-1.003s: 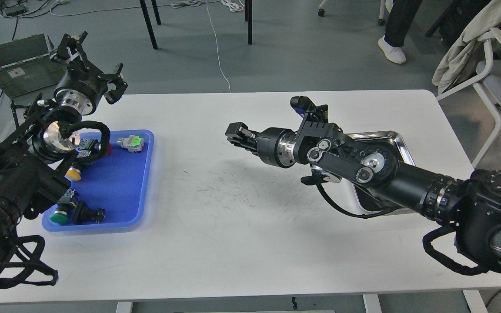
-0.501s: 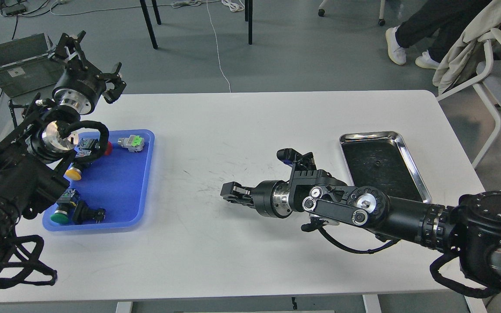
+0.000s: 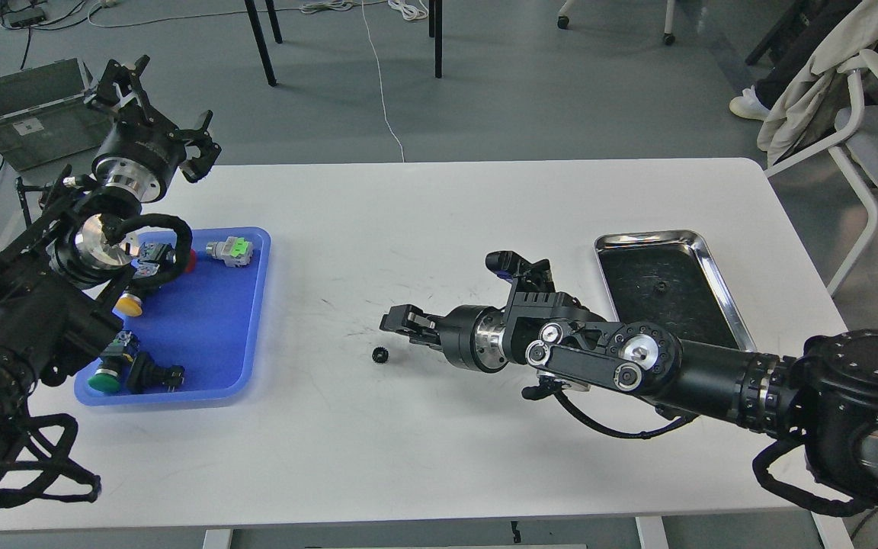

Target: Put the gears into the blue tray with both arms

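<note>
Gear (image 3: 379, 353) lying on surface (image 3: 439, 427) just below right pincer (image 3: 392, 319), grip state unclear; left pincer (image 3: 153, 107) spread wide.

No readable text; grey box (image 3: 27, 114) label illegible.

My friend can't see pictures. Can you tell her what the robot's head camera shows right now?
A tiny black toothed gear lies on the white table just left of the right gripper. The flat bright-blue plastic tray at the left holds coloured push-button switches, and the left gripper is raised beyond it. A shiny steel tray sits at the right.
</note>
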`<act>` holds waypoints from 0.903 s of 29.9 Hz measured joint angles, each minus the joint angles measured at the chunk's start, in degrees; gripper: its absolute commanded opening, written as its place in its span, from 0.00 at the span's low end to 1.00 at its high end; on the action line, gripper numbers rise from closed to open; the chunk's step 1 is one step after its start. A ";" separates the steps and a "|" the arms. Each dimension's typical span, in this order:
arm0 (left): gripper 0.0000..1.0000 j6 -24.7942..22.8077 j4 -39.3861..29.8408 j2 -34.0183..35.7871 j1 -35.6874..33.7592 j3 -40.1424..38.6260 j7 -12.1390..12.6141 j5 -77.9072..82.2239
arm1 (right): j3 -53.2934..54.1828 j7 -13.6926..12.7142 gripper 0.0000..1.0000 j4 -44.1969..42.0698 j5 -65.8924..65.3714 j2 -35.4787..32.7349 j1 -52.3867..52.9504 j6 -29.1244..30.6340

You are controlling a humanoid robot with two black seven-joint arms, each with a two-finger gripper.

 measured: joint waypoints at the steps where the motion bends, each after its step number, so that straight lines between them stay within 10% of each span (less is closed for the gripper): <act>1: 0.99 0.07 0.00 0.05 0.02 0.00 0.00 0.00 | 1.15 0.02 0.76 -0.18 0.08 0.00 0.44 0.00; 16: 0.99 0.64 -0.09 1.81 -1.02 2.83 0.21 0.10 | 27.35 0.07 0.79 -3.97 9.75 -0.18 3.01 1.07; 27: 0.99 1.05 -2.53 3.54 -4.02 10.15 0.46 0.10 | 58.10 -0.62 0.85 -2.68 34.00 -16.70 -10.09 5.78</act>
